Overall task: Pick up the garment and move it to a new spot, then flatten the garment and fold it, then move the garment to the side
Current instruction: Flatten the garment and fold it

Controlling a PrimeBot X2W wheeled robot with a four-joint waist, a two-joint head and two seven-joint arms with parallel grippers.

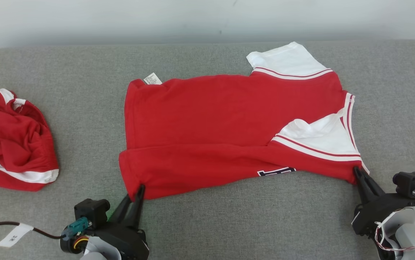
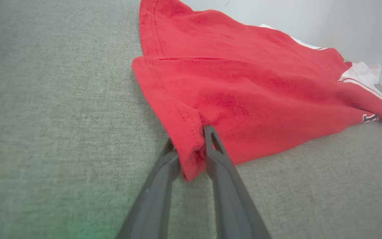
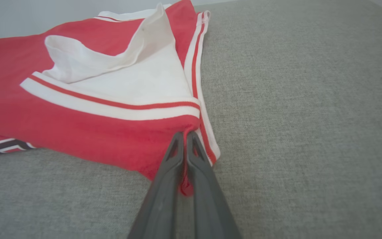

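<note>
On the garment (image 1: 211, 119), a white label (image 1: 152, 78) shows unreadable print.

Red garment (image 1: 207, 122) lies spread on grey surface (image 1: 229, 224), near edge folded over. L gripper (image 1: 137, 193) pinches near-left corner; R gripper (image 1: 357, 172) pinches near-right corner. 2nd garment (image 1: 12, 141), also red, crumpled at left, well apart.

Lettering (image 1: 276, 172) on garment (image 1: 211, 119) unreadable
</note>
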